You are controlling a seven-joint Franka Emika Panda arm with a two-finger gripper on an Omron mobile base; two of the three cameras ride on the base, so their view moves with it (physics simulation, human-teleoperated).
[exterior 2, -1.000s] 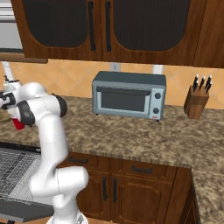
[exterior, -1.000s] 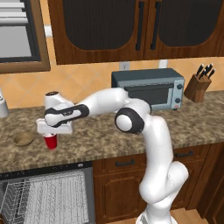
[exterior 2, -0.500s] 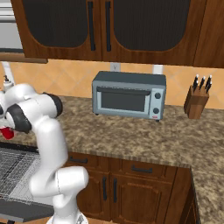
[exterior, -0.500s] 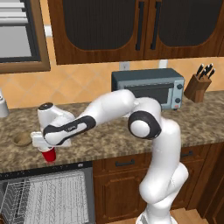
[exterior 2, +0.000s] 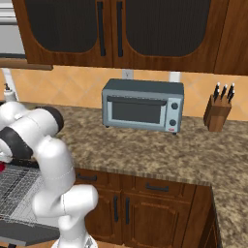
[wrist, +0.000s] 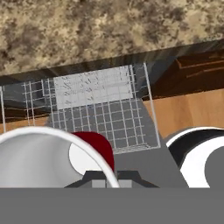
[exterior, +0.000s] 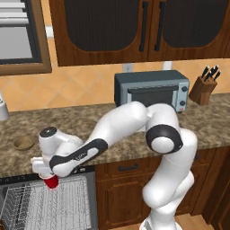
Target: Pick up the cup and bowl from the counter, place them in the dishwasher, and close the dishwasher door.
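The gripper (exterior: 46,174) is clenched on the cup (exterior: 52,181), holding it in the air just in front of the counter's (exterior: 90,121) edge and above the open dishwasher (exterior: 49,204). In the hand view the cup's (wrist: 87,153) white rim and inside sit right at the fingertips, with the red wall curving behind. Below it lie the white-grey wire racks (wrist: 100,109), a square grid of thin rods; nothing stands between the cup and the racks. The counter is speckled brown-beige stone over dark wood cabinets (exterior: 126,188). The bowl (exterior: 23,143), shallow, round and tan like wood, rests on the counter a little behind and to the left of the gripper. Farther along the counter stand a boxy grey toaster oven (exterior: 152,93) and a wooden knife block (exterior: 203,87), well apart from the gripper.
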